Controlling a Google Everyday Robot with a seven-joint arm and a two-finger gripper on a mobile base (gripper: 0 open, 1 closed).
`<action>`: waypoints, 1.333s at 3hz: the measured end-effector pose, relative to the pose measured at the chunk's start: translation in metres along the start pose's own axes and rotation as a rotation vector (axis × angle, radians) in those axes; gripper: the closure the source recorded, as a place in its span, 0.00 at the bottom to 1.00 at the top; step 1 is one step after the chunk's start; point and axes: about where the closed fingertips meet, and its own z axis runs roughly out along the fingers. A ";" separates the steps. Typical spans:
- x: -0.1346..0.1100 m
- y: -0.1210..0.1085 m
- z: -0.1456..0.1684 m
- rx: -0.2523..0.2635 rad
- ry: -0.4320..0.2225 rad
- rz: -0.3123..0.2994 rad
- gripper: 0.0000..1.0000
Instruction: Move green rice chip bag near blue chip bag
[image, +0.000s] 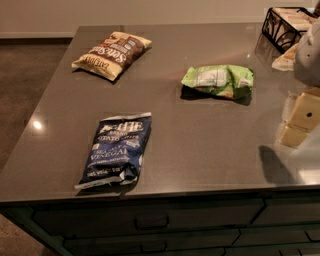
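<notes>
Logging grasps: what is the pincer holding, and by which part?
Nothing. The pincer hangs at the right edge, apart from the green rice chip bag lying on the counter.

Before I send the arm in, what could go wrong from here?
The green rice chip bag lies flat and glossy, apart from the gripper at the right edge; a grasp may slip or push it. The blue chip bag sits close to the front edge of the counter, so a low carry could nudge it off. The wire basket stands behind the gripper; a wide swing might clip it.
</notes>
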 end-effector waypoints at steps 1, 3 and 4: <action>0.000 0.000 0.000 0.000 0.000 0.000 0.00; -0.007 -0.066 0.038 0.034 -0.023 0.151 0.00; -0.010 -0.115 0.060 0.084 -0.063 0.211 0.00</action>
